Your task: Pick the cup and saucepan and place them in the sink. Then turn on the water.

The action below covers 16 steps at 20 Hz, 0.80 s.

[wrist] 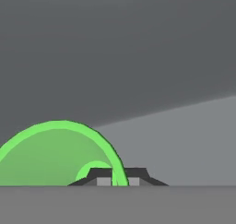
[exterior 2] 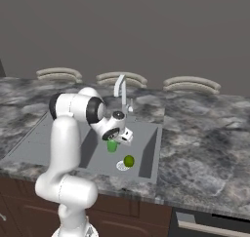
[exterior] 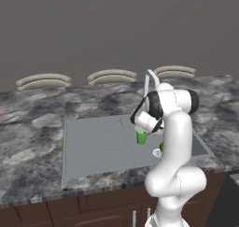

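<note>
- Cup (exterior: 141,137): held at the centre of the left base view, over the basin of the sink (exterior: 93,146), just below the hand (exterior: 142,128). It looks to hang clear of the basin floor, though contact cannot be ruled out.
- Progress, as a judgement: the cup step is in its last part, carried over the sink but not yet let go. Saucepan: nothing placed in the basin. Faucet (exterior 2: 120,87) at upper centre of the right base view, no water running. Left to do: release cup, fetch saucepan, turn on water.
- Small yellow-green ball (exterior 2: 129,161) lies in the basin beside the round drain (exterior 2: 122,166), lower centre of the right base view; not a task item.
- Hand: fingers clamped tight on the cup's thin rim. In the hand view the green rim (wrist: 60,126) arcs across the lower left and passes between the two dark tips at bottom centre.
- Table (exterior: 32,123): dark marbled stone around the sink.
</note>
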{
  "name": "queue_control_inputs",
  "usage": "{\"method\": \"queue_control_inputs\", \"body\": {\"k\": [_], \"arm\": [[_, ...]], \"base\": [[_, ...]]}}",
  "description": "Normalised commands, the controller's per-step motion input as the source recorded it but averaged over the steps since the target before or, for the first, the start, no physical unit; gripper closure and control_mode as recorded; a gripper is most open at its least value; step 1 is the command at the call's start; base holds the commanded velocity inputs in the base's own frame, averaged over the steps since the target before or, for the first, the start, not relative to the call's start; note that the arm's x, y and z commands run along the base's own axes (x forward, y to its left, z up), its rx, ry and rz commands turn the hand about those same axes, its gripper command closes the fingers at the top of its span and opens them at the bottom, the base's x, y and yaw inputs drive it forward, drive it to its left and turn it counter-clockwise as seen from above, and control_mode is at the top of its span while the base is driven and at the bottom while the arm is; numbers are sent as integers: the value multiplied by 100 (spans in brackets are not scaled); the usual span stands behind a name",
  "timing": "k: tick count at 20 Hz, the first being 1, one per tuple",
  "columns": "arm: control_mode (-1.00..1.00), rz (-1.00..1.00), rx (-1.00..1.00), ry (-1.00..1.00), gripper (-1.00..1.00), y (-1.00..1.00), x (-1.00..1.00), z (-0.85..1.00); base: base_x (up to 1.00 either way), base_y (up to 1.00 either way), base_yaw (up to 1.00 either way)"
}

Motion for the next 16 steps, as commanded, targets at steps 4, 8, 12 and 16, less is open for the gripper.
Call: {"method": "queue_control_inputs", "body": {"k": [4,8,12,16], "arm": [[-100,0,0,0,100,0,38,-3],[-100,0,0,0,100,0,37,-7],[-100,0,0,0,100,0,38,-11],[-100,0,0,0,100,0,30,-17]], "base": [[0,0,0],[0,0,0],[0,0,0],[0,0,0]]}}
